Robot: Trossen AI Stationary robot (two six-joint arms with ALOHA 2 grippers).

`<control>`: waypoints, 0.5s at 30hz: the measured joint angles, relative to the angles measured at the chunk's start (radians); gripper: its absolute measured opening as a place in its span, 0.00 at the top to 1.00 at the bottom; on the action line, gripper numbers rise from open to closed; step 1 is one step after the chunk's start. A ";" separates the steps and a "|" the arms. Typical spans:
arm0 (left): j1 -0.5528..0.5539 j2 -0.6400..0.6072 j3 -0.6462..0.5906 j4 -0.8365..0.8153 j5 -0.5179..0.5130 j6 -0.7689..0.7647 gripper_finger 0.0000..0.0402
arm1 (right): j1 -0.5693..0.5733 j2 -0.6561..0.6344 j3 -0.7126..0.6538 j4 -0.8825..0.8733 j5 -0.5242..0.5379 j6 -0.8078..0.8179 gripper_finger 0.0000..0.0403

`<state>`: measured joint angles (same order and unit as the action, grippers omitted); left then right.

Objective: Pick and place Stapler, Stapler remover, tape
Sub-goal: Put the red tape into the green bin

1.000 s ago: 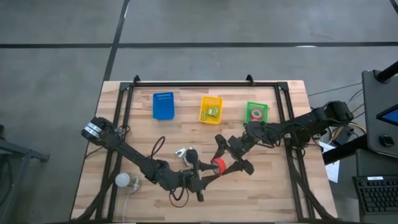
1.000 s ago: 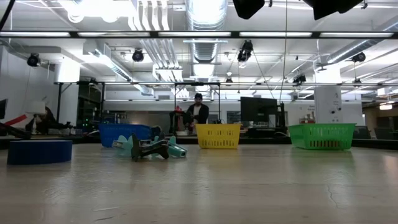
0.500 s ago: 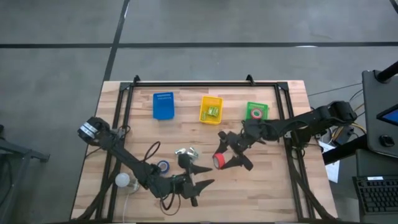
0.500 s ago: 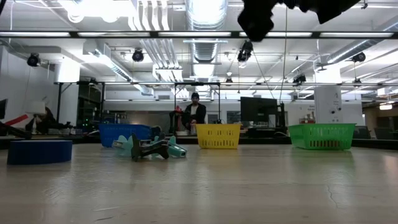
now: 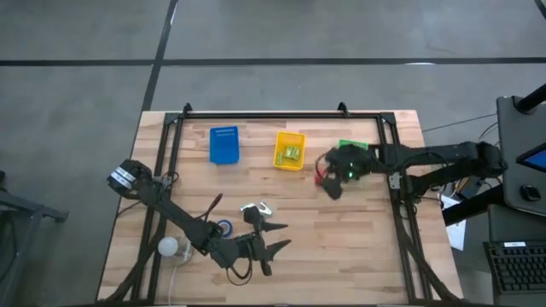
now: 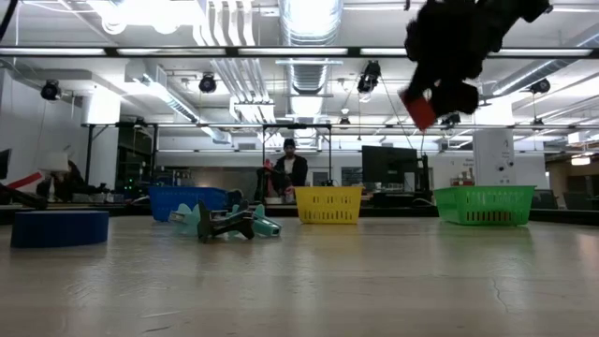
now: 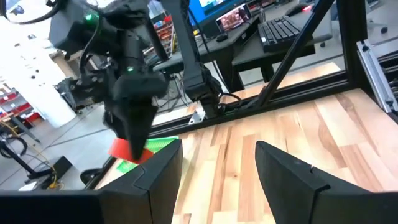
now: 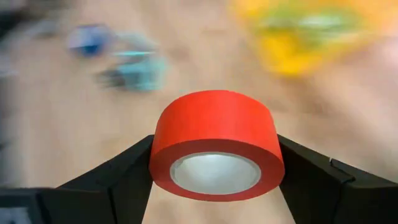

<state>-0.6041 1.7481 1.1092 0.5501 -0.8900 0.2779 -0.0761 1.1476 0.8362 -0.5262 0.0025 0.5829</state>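
Observation:
My right gripper (image 5: 328,179) is shut on a red tape roll (image 8: 216,144) and hangs high above the table beside the green bin (image 5: 354,147). The low view shows that roll (image 6: 421,108) well clear of the wood. My left gripper (image 5: 280,236) hovers open near the table's near edge, touching nothing. A blue tape roll (image 5: 223,228) lies flat on the table next to the left arm. A teal and black hand tool (image 5: 254,209) lies on the wood just beyond my left gripper; stapler or remover, I cannot tell. My right gripper pinches the red tape roll between its two fingers (image 8: 124,180), one on each side of the roll's outer band (image 8: 163,149). The pale core (image 8: 215,173) faces the wrist camera. The roll is lifted clear of the table.
A blue bin (image 5: 224,145), a yellow bin (image 5: 289,151) holding small green items, and the green bin stand in a row along the far side. A white ball-like thing (image 5: 168,247) sits near the left near corner. A black frame rail (image 5: 273,116) borders the table. A person (image 6: 290,173) stands far behind.
My right gripper has carried the red tape roll lower and toward the far right, ending beside the green bin. My left gripper moved a little to the left, uncovering the blue tape roll.

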 joint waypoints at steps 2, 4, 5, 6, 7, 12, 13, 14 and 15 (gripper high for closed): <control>0.000 0.000 -0.004 -0.002 0.001 -0.001 0.49 | -0.054 -0.007 0.023 -0.117 0.080 0.016 0.29; 0.000 0.000 -0.006 -0.002 0.000 -0.004 0.49 | -0.121 -0.007 0.043 -0.209 0.117 0.024 0.29; 0.000 0.000 -0.006 -0.001 0.001 -0.004 0.49 | -0.155 -0.005 0.053 -0.236 0.122 0.023 0.30; 0.000 0.000 -0.007 -0.001 0.001 -0.003 0.49 | -0.192 0.002 0.062 -0.260 0.123 0.016 0.30; 0.000 0.000 -0.009 0.000 0.001 -0.003 0.49 | -0.226 0.008 0.071 -0.279 0.124 0.001 0.30; 0.000 0.000 -0.018 0.003 0.001 -0.010 0.49 | -0.384 0.050 0.111 -0.360 0.109 -0.066 0.28; 0.000 0.000 -0.018 0.001 0.001 -0.014 0.49 | -0.411 0.060 0.113 -0.369 0.105 -0.078 0.28; 0.000 0.000 -0.018 0.000 0.001 -0.018 0.49 | -0.438 0.071 0.115 -0.374 0.095 -0.083 0.28; 0.000 0.000 -0.018 0.001 0.001 -0.019 0.49 | -0.463 0.084 0.116 -0.378 0.081 -0.088 0.28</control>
<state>-0.6037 1.7481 1.0912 0.5513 -0.8886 0.2592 -0.5391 1.2314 0.9520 -0.9046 0.0839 0.4951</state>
